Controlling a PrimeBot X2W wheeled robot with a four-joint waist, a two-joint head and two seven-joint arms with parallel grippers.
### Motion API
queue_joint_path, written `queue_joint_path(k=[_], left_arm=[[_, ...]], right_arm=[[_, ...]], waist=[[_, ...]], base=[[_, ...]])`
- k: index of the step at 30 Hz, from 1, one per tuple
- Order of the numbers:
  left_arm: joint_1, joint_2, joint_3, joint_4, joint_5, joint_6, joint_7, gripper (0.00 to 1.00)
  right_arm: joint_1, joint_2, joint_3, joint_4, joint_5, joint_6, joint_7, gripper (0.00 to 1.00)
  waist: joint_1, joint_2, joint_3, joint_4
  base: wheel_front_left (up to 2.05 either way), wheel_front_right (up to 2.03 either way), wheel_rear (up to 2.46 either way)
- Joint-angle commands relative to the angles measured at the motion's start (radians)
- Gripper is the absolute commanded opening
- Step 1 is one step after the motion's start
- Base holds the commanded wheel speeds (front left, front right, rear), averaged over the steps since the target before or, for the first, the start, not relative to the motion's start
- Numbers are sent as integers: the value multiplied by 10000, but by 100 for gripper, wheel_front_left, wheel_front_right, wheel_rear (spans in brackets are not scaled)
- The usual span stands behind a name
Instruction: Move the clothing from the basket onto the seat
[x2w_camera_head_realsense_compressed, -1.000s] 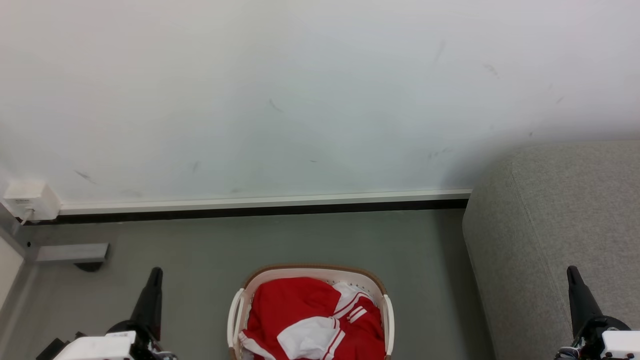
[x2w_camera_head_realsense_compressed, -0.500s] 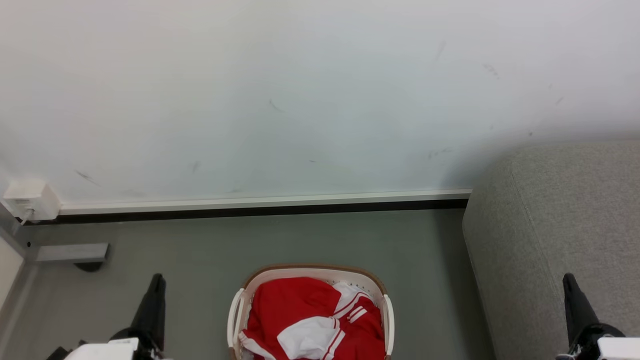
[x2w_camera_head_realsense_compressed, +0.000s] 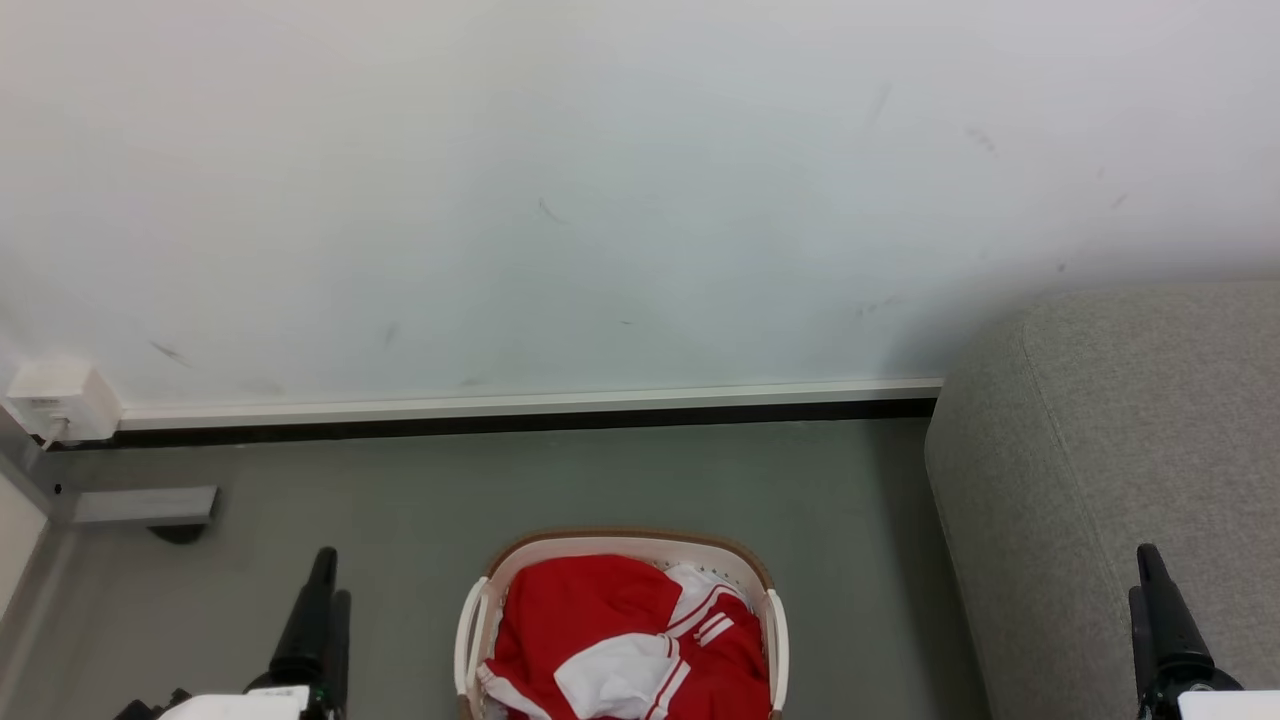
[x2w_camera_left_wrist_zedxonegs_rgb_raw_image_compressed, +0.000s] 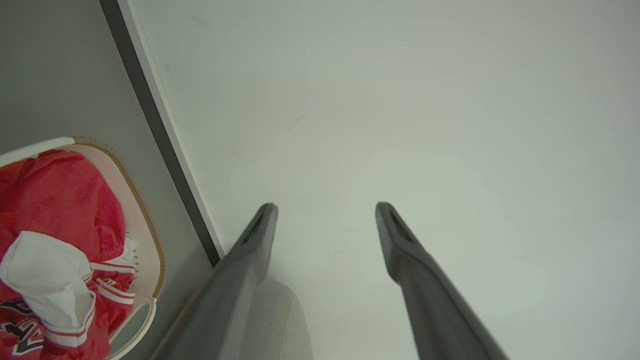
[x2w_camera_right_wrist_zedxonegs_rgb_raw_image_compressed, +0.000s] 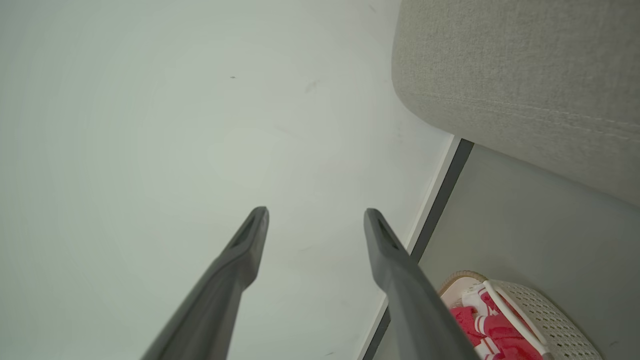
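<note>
Red and white clothing (x2w_camera_head_realsense_compressed: 620, 650) lies heaped in the cream basket (x2w_camera_head_realsense_compressed: 470, 625) with a brown rim, on the floor at the bottom middle of the head view. The grey seat (x2w_camera_head_realsense_compressed: 1120, 450) stands to its right. My left gripper (x2w_camera_head_realsense_compressed: 330, 575) is left of the basket, open, nothing between its fingers (x2w_camera_left_wrist_zedxonegs_rgb_raw_image_compressed: 260, 225). My right gripper (x2w_camera_head_realsense_compressed: 1142, 575) is in front of the seat, open and empty too, fingers (x2w_camera_right_wrist_zedxonegs_rgb_raw_image_compressed: 252, 235) apart. The left wrist view shows the clothing (x2w_camera_left_wrist_zedxonegs_rgb_raw_image_compressed: 45, 210) and basket (x2w_camera_left_wrist_zedxonegs_rgb_raw_image_compressed: 150, 240) at lower left; the right wrist view shows the basket (x2w_camera_right_wrist_zedxonegs_rgb_raw_image_compressed: 550, 315), clothing (x2w_camera_right_wrist_zedxonegs_rgb_raw_image_compressed: 495, 335) and seat (x2w_camera_right_wrist_zedxonegs_rgb_raw_image_compressed: 525, 75).
A pale wall (x2w_camera_head_realsense_compressed: 600, 200) with a white and black skirting (x2w_camera_head_realsense_compressed: 520, 410) runs behind the basket. A white socket box (x2w_camera_head_realsense_compressed: 60, 400) and a grey bracket (x2w_camera_head_realsense_compressed: 145, 505) sit at the far left. Grey floor (x2w_camera_head_realsense_compressed: 620, 480) lies between wall and basket.
Both grippers have gone from shut to open, the fingers now apart. Both have sunk a little lower in the head view. Basket and clothing have not moved.
</note>
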Motion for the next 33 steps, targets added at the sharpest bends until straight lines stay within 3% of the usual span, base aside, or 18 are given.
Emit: queue_joint_path(k=[1,18,33], left_arm=[[-140,63,-25,-105,571,-1,-154,100],[-42,76,-225,-164,2953,0,-818,100],[122,88,-82,-279,5857,21,-1337,100]], right_arm=[[-82,-100,28,-324,-615,-3,-156,100],[189,-122,426,-931,-4591,-6,-818,100],[315,-140,757,-1130,-7534,-9,-1350,100]], waist=[[0,-1,-2,2],[0,-1,-6,-3],[0,-1,-6,-100]], base=[[0,0,0],[0,0,0],[0,0,0]])
